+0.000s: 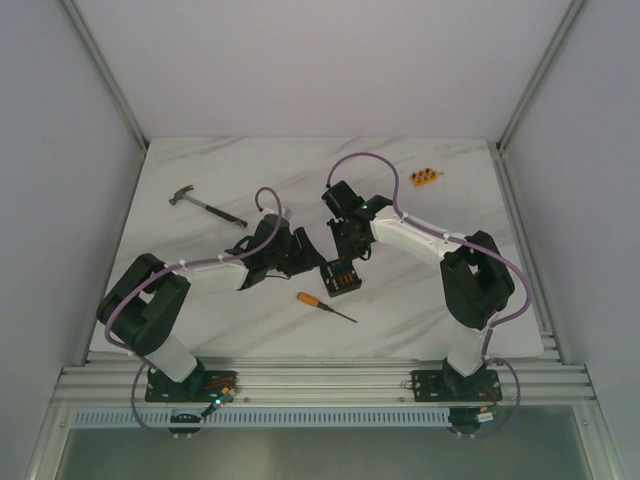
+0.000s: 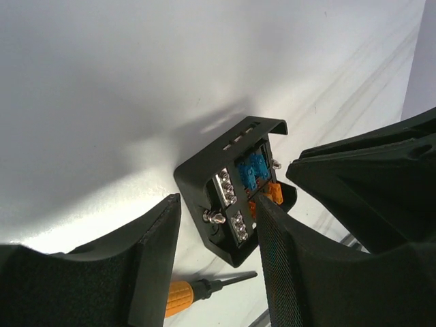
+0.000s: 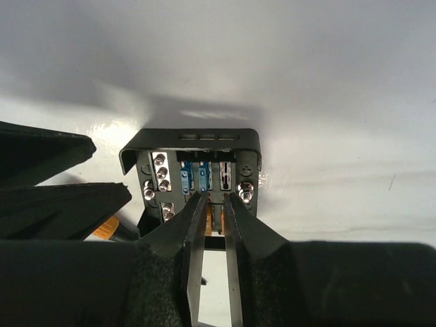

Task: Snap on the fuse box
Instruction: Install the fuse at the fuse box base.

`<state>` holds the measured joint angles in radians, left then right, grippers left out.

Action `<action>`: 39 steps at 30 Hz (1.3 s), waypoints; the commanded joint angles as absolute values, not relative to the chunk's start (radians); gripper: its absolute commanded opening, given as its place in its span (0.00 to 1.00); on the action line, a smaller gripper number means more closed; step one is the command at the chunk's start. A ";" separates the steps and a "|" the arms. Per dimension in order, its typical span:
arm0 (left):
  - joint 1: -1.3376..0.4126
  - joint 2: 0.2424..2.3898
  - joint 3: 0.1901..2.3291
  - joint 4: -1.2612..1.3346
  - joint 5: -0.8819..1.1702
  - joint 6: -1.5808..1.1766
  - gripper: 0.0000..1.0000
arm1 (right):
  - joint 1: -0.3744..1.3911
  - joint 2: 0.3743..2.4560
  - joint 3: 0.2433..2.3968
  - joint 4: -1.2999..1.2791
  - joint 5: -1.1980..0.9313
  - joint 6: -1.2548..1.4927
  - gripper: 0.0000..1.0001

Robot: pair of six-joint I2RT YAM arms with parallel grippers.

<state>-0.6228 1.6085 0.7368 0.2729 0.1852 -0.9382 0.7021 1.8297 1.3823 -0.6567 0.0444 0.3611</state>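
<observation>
On the white marble table, the black fuse box sat at mid-frame, its fuses showing. The left gripper stood spread just to its left. The right gripper was pressed nearly together, its tips over an orange fuse inside. A screwdriver lay just below.

Fuse box mid-table, screwdriver just before it (nearside), hammer behind-left

One each: fuse box, hammer, screwdriver, orange block
</observation>
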 commanded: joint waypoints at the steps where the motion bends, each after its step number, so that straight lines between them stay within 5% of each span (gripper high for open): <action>1: -0.617 1.641 0.775 0.204 0.199 -0.897 0.57 | 0.699 1.834 1.397 -0.635 0.007 0.387 0.22; 39: -0.605 1.688 0.771 0.166 0.184 -0.934 0.42 | 0.700 1.957 1.294 -0.765 -0.024 0.303 0.00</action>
<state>-0.6209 1.6897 0.7826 0.1936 0.2062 -0.9276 0.6926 1.8790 1.3636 -0.6300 -0.0383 0.3431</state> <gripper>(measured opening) 0.426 0.053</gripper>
